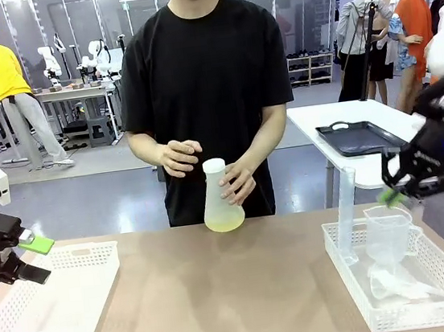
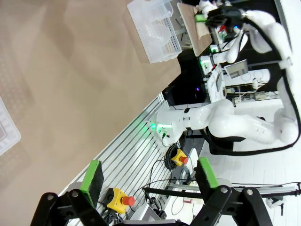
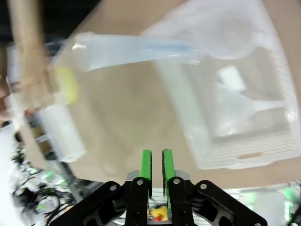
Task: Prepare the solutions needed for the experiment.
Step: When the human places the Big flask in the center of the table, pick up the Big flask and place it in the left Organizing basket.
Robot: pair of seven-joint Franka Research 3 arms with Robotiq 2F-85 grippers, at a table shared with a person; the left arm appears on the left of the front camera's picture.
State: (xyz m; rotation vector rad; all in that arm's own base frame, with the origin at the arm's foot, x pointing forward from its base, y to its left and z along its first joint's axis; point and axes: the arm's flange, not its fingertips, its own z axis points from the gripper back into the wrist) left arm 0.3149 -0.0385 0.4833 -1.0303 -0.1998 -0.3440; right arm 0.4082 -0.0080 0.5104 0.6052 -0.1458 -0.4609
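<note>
A translucent whitish conical flask (image 1: 221, 200) with a narrow neck stands upright. A shallow layer of pale yellow, slightly cloudy solution (image 1: 225, 225) lies in its base. It is between the left gripper (image 1: 35, 260) and the right gripper (image 1: 389, 196), beyond them and well apart from both.

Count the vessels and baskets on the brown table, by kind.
White perforated plastic baskets: 2
Translucent whitish conical flask holding pale yellow liquid: 1
Tall thin clear measuring cylinder: 1
Clear plastic measuring jug: 1
Total: 5
</note>
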